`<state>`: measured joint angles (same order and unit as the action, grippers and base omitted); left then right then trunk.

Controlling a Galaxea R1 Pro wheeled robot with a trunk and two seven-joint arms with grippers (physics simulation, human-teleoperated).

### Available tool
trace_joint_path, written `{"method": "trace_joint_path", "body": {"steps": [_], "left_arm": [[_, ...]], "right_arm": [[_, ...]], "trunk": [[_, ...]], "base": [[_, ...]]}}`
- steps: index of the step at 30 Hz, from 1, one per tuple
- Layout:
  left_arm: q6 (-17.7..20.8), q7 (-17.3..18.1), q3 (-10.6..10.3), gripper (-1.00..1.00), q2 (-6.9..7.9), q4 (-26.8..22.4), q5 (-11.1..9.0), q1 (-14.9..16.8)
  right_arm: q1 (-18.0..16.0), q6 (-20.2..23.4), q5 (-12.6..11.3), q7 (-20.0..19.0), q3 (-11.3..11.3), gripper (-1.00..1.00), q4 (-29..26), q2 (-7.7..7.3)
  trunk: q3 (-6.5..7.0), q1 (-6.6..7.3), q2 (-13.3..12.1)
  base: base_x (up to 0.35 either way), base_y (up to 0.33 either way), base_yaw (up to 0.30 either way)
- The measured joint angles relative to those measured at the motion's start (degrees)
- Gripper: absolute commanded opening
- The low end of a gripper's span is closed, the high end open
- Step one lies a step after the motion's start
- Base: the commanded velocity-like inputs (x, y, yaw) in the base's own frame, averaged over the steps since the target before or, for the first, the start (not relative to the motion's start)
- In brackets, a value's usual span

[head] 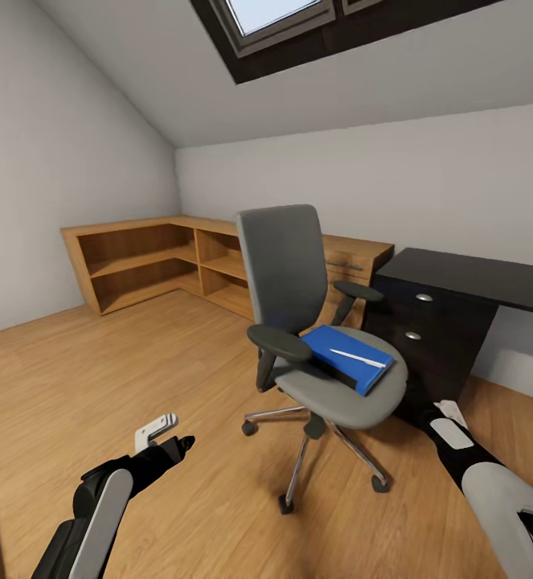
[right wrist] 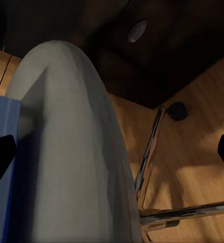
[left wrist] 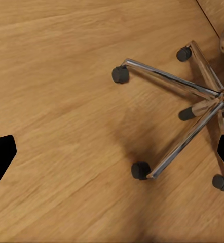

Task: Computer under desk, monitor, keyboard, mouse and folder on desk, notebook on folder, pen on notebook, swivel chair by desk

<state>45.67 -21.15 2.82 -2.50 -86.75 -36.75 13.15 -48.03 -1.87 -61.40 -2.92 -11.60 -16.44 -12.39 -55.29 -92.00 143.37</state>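
approaching chair (head: pixel 314 322) w/ blue folder (head: pixel 348 358) and pen (head: pixel 358 359) on seat, beside desk (head: pixel 475 277); both grippers, left (head: pixel 170 430) & right (head: pixel 447 418), empty w/ fingers spread; next: right gripper reaches for folder.

One swivel chair (head: pixel 314 322), one folder (head: pixel 348 356) with one pen (head: pixel 358 358) on it, one counter (head: pixel 475 281) (two drawer knobs visible), one low wooden cabinet (head: pixel 178 261), one skylight (head: pixel 278 16).

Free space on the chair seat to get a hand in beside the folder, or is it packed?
Swivel chair seat: bare grey strip along the front edge, ahead of the folder. Rear half is crowded: the folder, pen on top, lies between the armrests. Desk top visible here looks bare.
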Motion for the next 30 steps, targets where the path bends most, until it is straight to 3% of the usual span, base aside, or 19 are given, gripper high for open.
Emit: {"method": "trace_joint_path", "body": {"steps": [9, 15, 25, 30], "left_arm": [[0.0, 0.01, 0.0, 1.0, 0.0, -0.01, 0.0, 0.0], [0.0, 0.05, 0.01, 1.0, 0.01, -0.02, -0.01, -0.01], [0.01, 0.03, 0.02, 1.0, 0.01, -0.05, -0.01, -0.02], [0.0, 0.0, 0.02, 1.0, 0.01, -0.05, 0.07, -0.02]], "right_arm": [[0.0, 0.0, -0.12, -0.05, 0.09, 1.0, 0.01, 0.48], [-0.01, -0.11, 0.18, -0.11, 0.1, 1.0, 0.02, 1.63], [0.0, -0.12, 0.39, -0.08, -0.16, 1.0, 0.0, 1.67], [-0.04, -0.06, 0.55, -0.11, -0.67, 1.0, -0.16, 1.62]], "trunk": [[0.0, 0.0, 0.0], [0.0, 0.0, 0.0], [-0.01, 0.0, 0.0], [0.01, 0.04, 0.01]], "base": [[-0.001, 0.0, 0.018], [0.0, 0.0, 0.229], [0.004, 0.0, 0.272], [0.219, 0.0, 0.237]]}}
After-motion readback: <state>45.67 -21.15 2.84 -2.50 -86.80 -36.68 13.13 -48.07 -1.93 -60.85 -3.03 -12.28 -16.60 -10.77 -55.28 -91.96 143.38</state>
